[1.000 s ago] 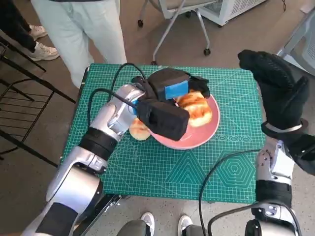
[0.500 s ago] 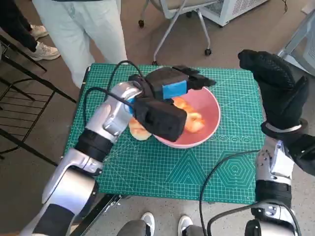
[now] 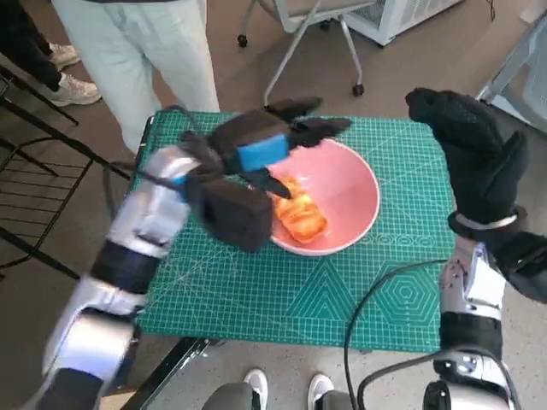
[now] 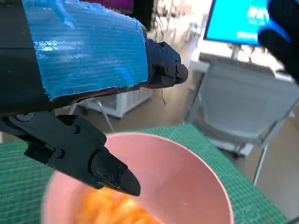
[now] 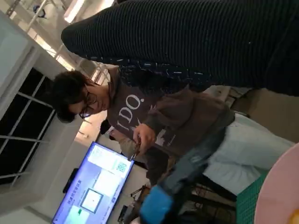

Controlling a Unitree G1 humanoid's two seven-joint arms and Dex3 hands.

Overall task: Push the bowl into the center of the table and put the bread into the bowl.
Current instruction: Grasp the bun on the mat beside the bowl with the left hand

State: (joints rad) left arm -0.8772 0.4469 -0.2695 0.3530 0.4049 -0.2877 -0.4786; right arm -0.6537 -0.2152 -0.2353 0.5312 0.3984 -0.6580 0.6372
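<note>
Open, empty left hand [image 3: 256,149] over pink bowl [image 3: 355,184] holding bread [image 3: 299,213] on green-matted desk [image 3: 342,290]; right hand's [image 3: 470,154] grip unclear.

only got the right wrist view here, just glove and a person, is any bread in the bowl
Observer: Yes, the head view shows bread lying inside the pink bowl.
Operator: is the left robot hand holding anything
Observer: No, the left robot hand hovers over the bowl's far rim, fingers spread, holding nothing.
Operator: where's my right robot hand then
Observer: The right robot hand is raised off the green mat's right edge, touching nothing.
</note>
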